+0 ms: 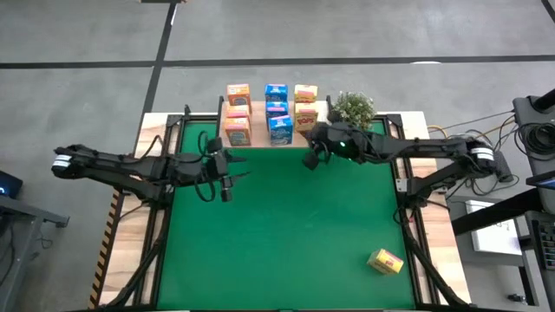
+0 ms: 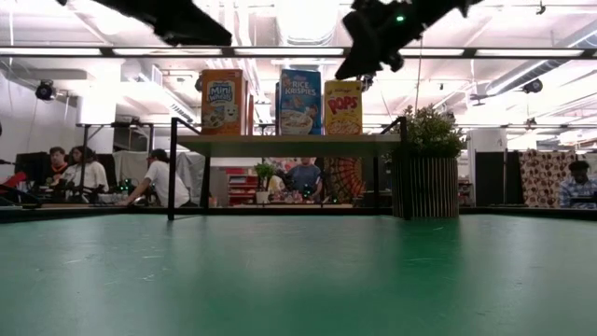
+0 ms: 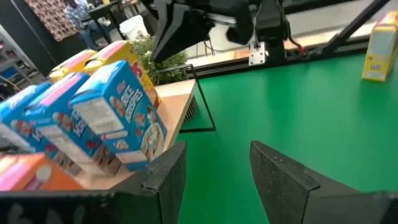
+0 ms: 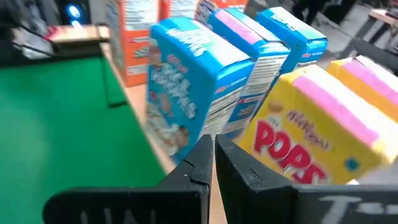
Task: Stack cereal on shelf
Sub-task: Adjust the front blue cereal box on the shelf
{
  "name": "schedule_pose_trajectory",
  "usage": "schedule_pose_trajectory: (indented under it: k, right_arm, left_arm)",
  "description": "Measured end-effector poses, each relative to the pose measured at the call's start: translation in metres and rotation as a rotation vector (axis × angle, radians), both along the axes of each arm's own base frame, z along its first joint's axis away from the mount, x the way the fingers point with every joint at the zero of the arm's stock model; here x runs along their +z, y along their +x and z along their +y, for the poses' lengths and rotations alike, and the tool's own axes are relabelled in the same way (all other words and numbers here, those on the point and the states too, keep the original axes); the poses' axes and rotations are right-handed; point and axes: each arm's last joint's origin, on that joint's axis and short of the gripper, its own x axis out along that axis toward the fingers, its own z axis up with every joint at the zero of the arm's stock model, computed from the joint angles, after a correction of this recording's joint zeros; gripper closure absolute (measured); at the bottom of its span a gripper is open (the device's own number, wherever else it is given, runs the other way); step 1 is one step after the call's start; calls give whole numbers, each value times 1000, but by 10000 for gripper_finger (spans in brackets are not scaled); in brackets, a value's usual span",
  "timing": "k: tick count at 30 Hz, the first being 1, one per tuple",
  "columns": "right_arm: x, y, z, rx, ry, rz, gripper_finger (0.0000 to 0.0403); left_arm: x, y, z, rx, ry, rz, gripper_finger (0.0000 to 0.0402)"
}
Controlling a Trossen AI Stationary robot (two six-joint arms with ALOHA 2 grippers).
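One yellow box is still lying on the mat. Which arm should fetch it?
Probably right: the yellow box lies on the right side, and the right gripper holds nothing, jaws shut. The left gripper is across the mat.

Beyond the green table (image 2: 298, 280) lies an open workshop with a white ceiling (image 2: 280, 28) crossed by ducts and bright strip lights. Several people (image 2: 159, 182) sit at desks along the far side, and a potted plant (image 2: 431, 173) in a slatted holder stands at the table's back edge. From above, the floor (image 1: 87, 52) is grey concrete.
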Motion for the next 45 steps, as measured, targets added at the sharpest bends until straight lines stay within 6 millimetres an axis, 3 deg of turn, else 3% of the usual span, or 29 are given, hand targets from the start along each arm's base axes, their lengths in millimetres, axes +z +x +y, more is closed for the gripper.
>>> schedule_pose_trajectory:
  k: [6, 11, 32, 45]
  right_arm:
    - [13, 22, -21, -41, 4, 123, 394]
    - [15, 34, -27, -48, 9, 170, 394]
    - [4, 47, -30, -40, 5, 183, 394]
    - [5, 50, -19, -3, -5, 186, 394]
  left_arm:
    - [-13, -20, 2, 16, -49, -57, 242]
    - [-16, -28, 3, 18, -58, -91, 242]
    - [-16, -33, 3, 16, -53, -107, 242]
    - [-15, -33, 3, 17, -60, -118, 242]
